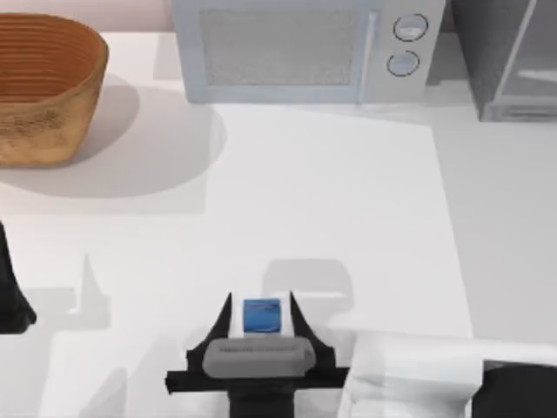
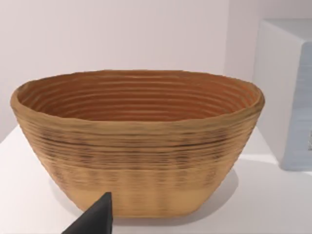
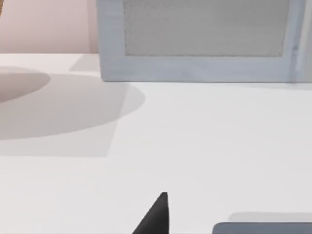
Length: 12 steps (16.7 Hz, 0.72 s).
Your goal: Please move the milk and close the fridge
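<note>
The milk [image 1: 262, 315] sits near the desk's [image 1: 348, 226] front edge, about mid-width, between the open fingers of my right hand [image 1: 261, 317]. I judge the grasp not yet made and the carrying not begun. The fridge [image 1: 509, 57] stands at the back right corner, its closing apparently still ahead. My left hand [image 1: 10, 296] idles at the left edge, facing the basket [image 2: 139, 146]; I cannot tell its state.

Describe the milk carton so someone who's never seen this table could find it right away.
Start at the white microwave at the table's far edge, then come straight toward the near edge. There, the right gripper has a dark finger on each side of the small boxy milk carton. Its blue top is the only blue thing on the white table.
</note>
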### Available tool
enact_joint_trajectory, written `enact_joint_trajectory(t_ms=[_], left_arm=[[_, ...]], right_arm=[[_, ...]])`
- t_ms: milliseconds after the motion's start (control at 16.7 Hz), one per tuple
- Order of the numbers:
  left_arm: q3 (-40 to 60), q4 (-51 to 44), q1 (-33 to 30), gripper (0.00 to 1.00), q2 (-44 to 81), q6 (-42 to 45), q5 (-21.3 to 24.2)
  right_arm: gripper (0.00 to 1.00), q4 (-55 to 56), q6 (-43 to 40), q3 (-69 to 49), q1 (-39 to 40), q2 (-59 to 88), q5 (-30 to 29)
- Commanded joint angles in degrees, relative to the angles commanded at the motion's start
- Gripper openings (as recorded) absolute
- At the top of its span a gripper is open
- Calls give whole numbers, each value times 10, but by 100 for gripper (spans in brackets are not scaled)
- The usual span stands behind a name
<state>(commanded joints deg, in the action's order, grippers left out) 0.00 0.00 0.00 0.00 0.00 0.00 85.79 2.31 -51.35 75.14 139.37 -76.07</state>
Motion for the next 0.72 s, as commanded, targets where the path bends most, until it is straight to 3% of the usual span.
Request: enact_joint_trajectory(t_ms=[360,720], left_arm=[[0,0,0,100,0,0,0],[0,0,0,100,0,0,0]], right_arm=[[2,0,0,0,0,0,0],[0,0,0,0,0,0,0]])
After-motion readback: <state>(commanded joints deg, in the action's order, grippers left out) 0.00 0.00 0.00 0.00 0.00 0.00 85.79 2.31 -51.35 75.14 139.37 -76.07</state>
